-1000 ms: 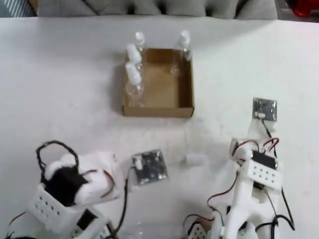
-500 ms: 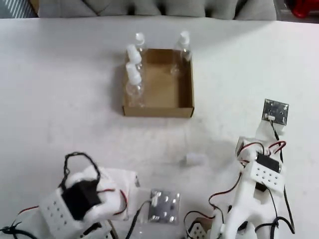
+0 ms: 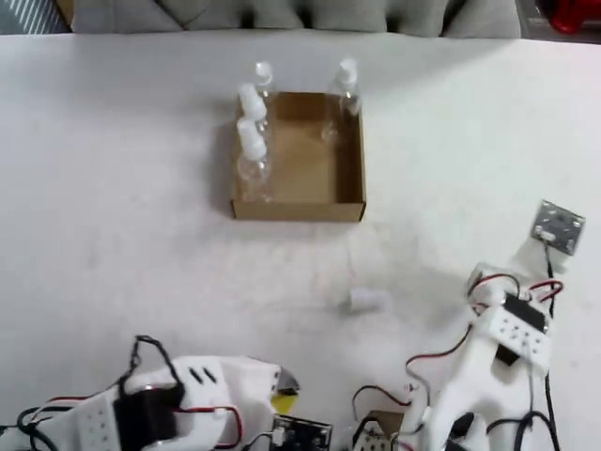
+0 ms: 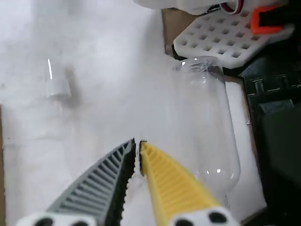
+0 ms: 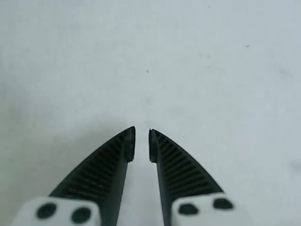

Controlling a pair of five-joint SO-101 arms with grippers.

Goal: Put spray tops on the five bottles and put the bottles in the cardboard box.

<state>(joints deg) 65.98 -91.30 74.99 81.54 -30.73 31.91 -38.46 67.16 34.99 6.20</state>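
Observation:
The cardboard box (image 3: 344, 193) sits at the middle of the table's far half. Several clear bottles with white spray tops (image 3: 252, 143) stand along its left side and far corners. A loose white spray top (image 3: 364, 300) lies on the table in front of the box, also seen as the spray top (image 4: 57, 87) in the left wrist view. A clear bottle without a top (image 4: 207, 129) lies on its side just beside my left gripper (image 4: 138, 144), whose grey and yellow fingers are shut on nothing. My right gripper (image 5: 141, 137) is shut, empty, over bare table.
The left arm (image 3: 169, 413) lies low along the table's near edge at the left; the right arm (image 3: 507, 329) stands at the near right. A perforated white plate (image 4: 221, 40) and a black part (image 4: 277, 141) border the lying bottle.
The left arm has pulled back a little towards the near edge and turned rightward. The right arm's wrist has swung to the right. The loose spray top has not moved.

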